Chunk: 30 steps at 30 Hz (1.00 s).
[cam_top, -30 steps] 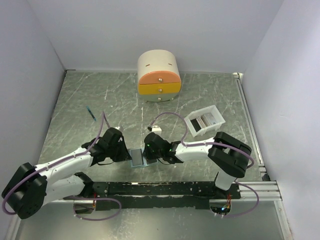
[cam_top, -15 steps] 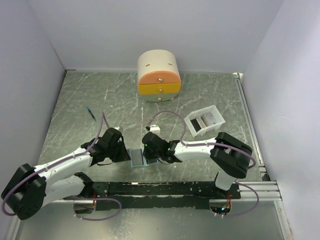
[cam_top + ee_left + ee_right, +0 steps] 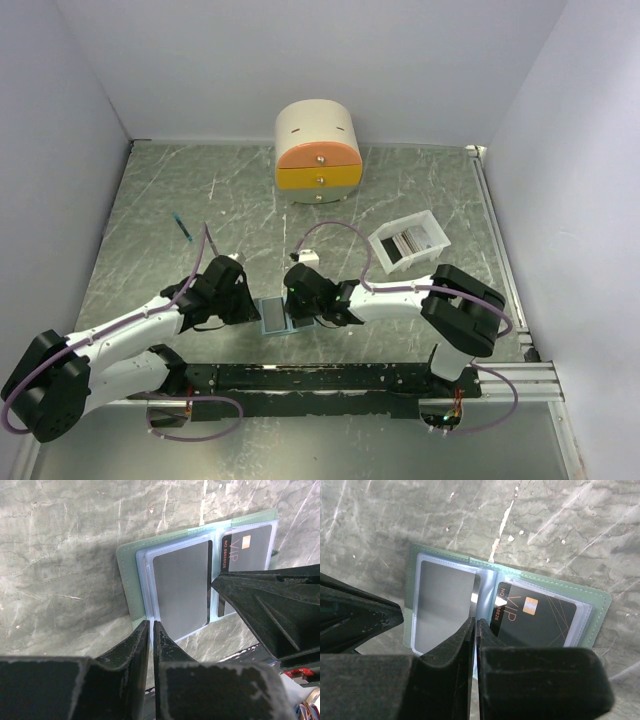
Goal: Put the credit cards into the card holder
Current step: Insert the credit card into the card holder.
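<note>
Marbled table [image 3: 150, 200] is bearing the open holder [image 3: 272, 314] between left claw [image 3: 151, 624] and right claw [image 3: 475, 621], both pressing fingers together, seemingly empty; the right should be nudging the grey card [image 3: 180, 587] squarely deeper into its pocket while the left is pinning the holder.

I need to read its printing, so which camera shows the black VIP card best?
Right wrist: the VIP card lies mostly uncovered in the card holder, with its lettering and chip plain. Left wrist shows only one end of it; the right gripper covers the rest. Top external shows the card holder as a tiny patch, with no card distinguishable.
</note>
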Motion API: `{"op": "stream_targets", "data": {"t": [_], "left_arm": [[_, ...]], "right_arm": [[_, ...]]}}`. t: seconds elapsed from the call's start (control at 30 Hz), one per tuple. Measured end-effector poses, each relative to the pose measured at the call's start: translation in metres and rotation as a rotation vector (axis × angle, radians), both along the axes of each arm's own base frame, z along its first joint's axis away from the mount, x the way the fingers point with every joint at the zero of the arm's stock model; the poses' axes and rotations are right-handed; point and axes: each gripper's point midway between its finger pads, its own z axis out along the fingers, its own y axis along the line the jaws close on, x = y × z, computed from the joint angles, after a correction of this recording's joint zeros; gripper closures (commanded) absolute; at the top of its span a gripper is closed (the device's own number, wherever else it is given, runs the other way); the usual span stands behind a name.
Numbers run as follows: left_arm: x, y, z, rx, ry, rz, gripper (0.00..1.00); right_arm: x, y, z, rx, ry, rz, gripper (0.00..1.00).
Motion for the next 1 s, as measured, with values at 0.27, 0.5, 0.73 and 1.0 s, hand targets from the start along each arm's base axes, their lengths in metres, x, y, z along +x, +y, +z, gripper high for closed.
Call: {"op": "stream_targets", "data": {"t": [0.27, 0.5, 0.73, 1.0], "left_arm": [[0.0, 0.0, 0.0, 0.001, -0.001, -0.002, 0.82], [0.0, 0.0, 0.0, 0.002, -0.002, -0.004, 0.82], [0.0, 0.0, 0.0, 0.003, -0.001, -0.004, 0.82], [0.0, 0.0, 0.0, 0.003, -0.001, -0.004, 0.82]], "right_arm": [[-0.002, -0.002, -0.01, -0.022, 0.014, 0.002, 0.95], [-0.002, -0.002, -0.01, -0.024, 0.014, 0.002, 0.95], [-0.002, -0.002, -0.009, -0.032, 0.008, 0.0, 0.95], [-0.003, 0.002, 0.001, -0.008, 0.008, 0.013, 0.95]]}}
